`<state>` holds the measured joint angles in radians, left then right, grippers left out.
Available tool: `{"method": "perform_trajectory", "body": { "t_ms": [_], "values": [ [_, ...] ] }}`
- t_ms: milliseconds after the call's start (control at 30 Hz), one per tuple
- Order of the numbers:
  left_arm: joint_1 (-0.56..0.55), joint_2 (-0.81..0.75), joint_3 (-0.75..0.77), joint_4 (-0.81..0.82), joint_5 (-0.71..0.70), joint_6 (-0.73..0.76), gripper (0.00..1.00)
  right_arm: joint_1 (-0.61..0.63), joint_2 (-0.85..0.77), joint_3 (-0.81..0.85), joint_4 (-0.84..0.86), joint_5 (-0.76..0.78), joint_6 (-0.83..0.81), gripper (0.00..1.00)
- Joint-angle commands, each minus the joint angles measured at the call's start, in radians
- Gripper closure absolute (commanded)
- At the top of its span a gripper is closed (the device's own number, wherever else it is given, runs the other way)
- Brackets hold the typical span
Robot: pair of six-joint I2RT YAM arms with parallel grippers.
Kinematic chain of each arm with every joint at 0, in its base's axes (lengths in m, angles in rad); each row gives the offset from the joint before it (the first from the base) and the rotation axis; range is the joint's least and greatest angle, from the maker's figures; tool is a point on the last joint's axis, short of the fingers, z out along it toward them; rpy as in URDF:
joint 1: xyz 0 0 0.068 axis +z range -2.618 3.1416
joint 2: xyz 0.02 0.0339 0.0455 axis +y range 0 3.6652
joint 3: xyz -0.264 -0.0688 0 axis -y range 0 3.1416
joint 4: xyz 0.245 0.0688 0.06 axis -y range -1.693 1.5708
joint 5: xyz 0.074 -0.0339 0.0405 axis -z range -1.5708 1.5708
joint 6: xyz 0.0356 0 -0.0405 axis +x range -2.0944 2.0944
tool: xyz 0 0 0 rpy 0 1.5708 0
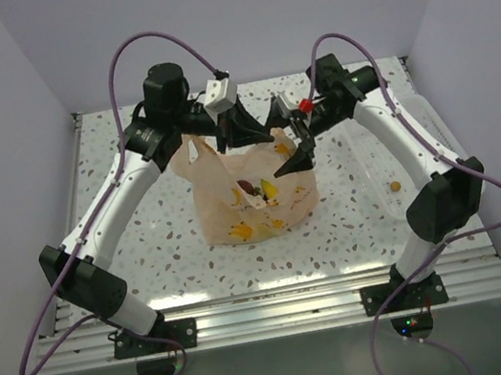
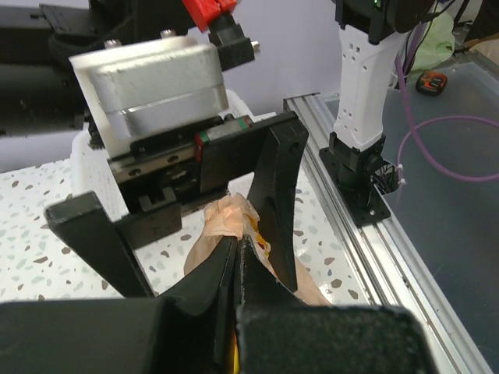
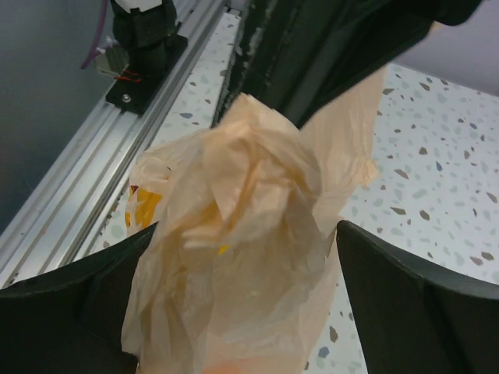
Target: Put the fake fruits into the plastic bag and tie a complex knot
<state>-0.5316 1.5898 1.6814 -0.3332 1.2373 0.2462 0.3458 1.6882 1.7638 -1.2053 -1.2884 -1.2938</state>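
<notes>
Plastic bag [image 1: 252,197] at mid-counter [image 1: 171,231], loaded, with its mouth open and only one handle between both hands.

The film looks thin, light, crinkly and slippery, and probably tears if yanked. The bunched handle is the best hold, not the belly. The left hand [image 2: 236,261] is shut at the top of that handle. The right hand [image 3: 245,234] gapes wide, its fingers on either side of the bunch, gripping nothing. Fake fruits [image 1: 268,190] show through low in the bag. The hands crowd each other closely. A small yellowish piece [image 1: 394,186] lies apart near the right arm.
</notes>
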Motion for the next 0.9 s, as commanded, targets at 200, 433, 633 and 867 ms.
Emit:
{"method": "perform_trajectory", "body": {
  "t_ms": [200,433,633,867],
  "values": [
    [0.002,0.007,0.023,0.183,0.007,-0.065,1.00,0.033,0.045,-0.024,-0.068,-0.140,-0.007,0.59],
    [0.010,-0.034,-0.063,0.247,-0.152,-0.033,1.00,0.006,0.019,-0.067,0.152,-0.056,0.325,1.00],
    [0.001,-0.155,-0.233,0.459,-0.482,-0.094,1.00,-0.027,-0.107,-0.319,0.920,0.127,1.000,1.00],
    [-0.001,-0.283,-0.394,0.436,-0.498,-0.090,0.40,-0.028,-0.125,-0.303,0.953,0.196,1.106,1.00]
  ]
}}
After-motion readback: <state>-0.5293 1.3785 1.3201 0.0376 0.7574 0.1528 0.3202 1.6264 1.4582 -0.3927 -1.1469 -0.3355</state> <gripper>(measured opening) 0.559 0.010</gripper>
